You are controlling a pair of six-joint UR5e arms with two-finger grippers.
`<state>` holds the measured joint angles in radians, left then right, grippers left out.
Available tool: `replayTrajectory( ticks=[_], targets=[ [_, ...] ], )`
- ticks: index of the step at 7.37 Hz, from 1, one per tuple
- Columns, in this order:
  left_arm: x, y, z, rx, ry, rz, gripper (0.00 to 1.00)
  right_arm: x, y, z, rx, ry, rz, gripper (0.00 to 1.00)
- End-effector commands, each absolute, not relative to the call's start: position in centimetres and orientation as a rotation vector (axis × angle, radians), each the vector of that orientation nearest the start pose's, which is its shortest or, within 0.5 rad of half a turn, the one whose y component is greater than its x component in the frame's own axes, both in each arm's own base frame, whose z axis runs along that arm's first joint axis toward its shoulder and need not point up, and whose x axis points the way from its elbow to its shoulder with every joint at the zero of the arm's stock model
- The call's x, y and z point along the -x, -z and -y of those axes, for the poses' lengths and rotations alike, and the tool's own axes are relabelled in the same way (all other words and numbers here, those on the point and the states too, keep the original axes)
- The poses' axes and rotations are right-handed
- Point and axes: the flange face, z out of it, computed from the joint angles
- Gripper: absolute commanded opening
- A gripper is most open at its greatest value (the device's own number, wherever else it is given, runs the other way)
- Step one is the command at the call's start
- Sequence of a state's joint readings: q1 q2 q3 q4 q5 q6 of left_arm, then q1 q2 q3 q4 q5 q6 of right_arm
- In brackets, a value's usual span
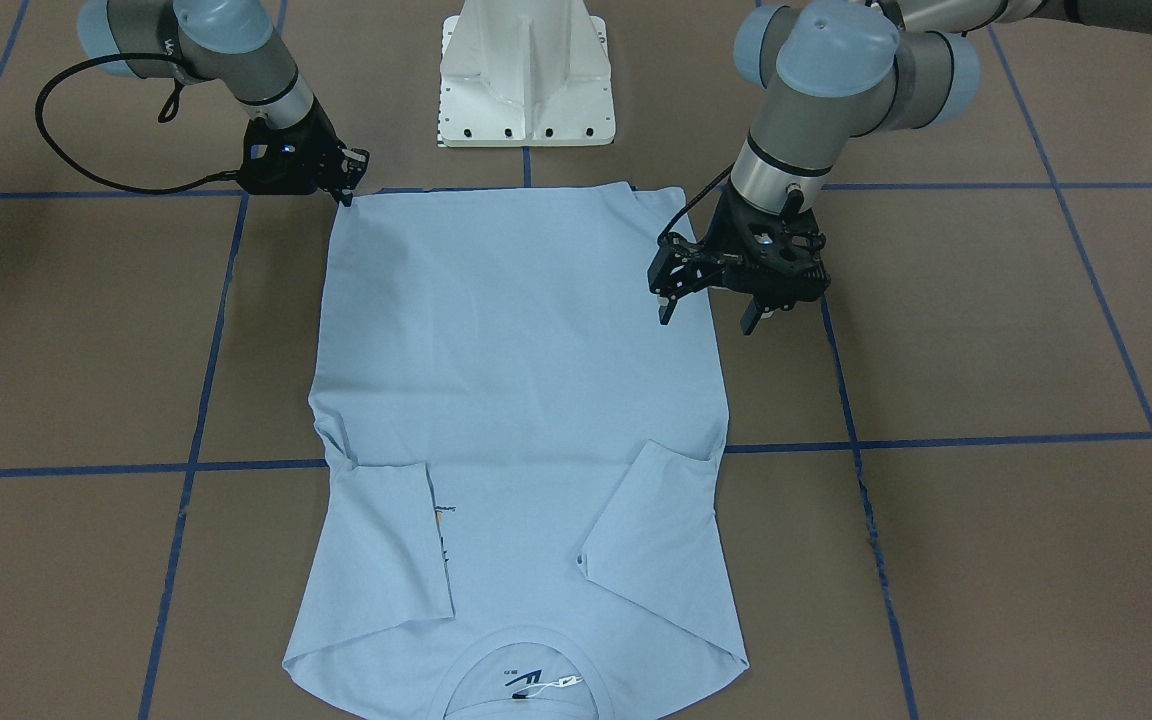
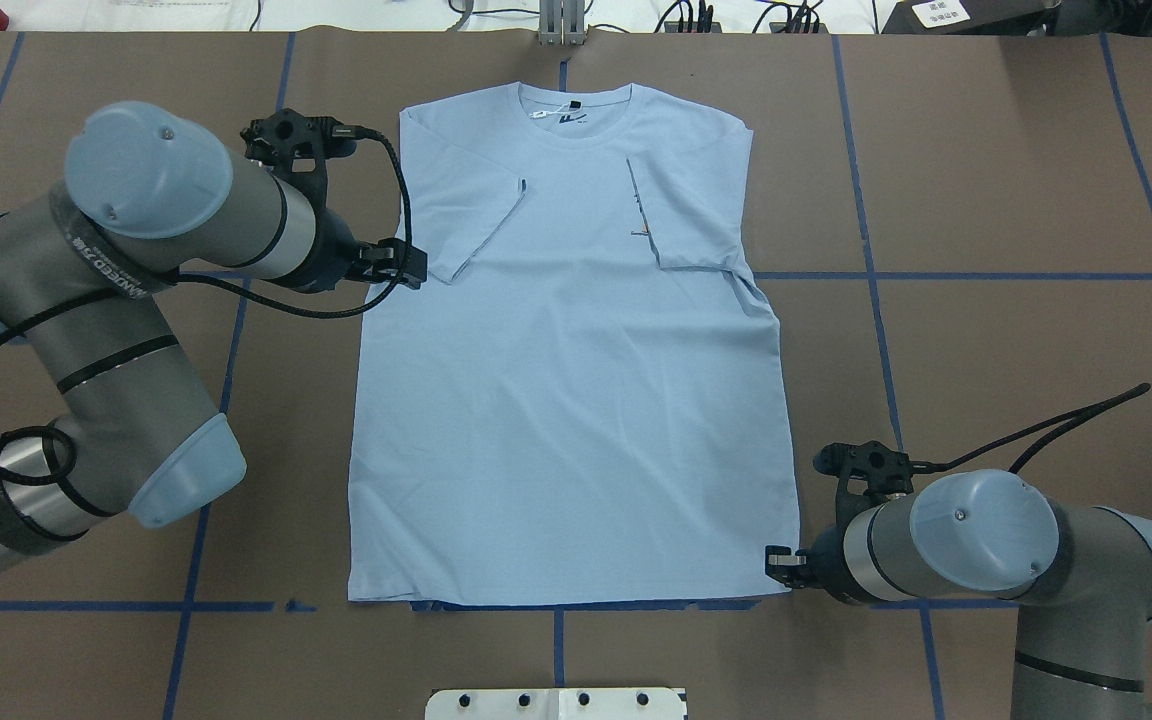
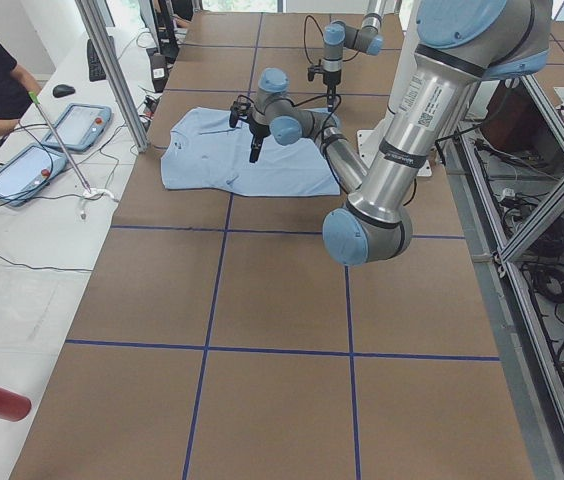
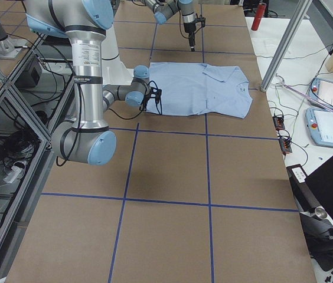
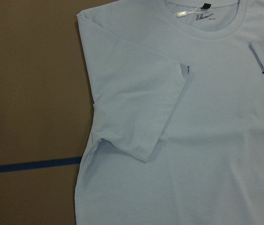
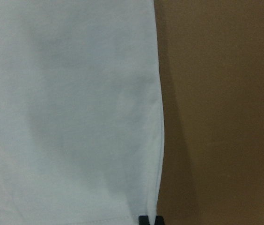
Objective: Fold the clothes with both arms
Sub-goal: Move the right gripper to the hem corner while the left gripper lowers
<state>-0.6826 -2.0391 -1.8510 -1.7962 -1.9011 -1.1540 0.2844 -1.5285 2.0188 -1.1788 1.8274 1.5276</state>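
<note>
Right claw [image 1: 347, 192] seemingly pinches T-shirt [image 1: 516, 400] hem corner; left claw [image 1: 707, 320] spread over its side.

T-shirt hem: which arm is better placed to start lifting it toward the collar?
Right. Its gripper sits low at the T-shirt's hem corner. The left gripper hangs open up beside the folded sleeve, far from that end.

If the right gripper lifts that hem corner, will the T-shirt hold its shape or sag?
Likely floppy: the T-shirt lies flat with soft creases and its sleeves are folded over, so it should drape from the corner. Probably light: the knit looks thin. A single-corner lift may drag the rest across the table.
</note>
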Motion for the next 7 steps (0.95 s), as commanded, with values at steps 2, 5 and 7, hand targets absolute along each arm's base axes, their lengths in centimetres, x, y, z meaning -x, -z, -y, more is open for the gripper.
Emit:
replayTrajectory(
  ticks=[2,5,7],
  targets=[
    [-43.3,-28.3,36.1,-0.079,0.214,-0.963,1.00,43.9,-37.3,25.3,0.080,-0.126,0.939,0.00],
    [-48.4,-30.2,27.6,-0.021,0.208,-0.915,1.00,42.1,-35.1,26.1,0.076,-0.135,0.988,0.00],
    [-50.2,-31.4,25.1,-0.015,0.199,-0.843,0.94,42.0,-34.9,26.5,0.072,-0.140,0.993,0.00]
  ],
)
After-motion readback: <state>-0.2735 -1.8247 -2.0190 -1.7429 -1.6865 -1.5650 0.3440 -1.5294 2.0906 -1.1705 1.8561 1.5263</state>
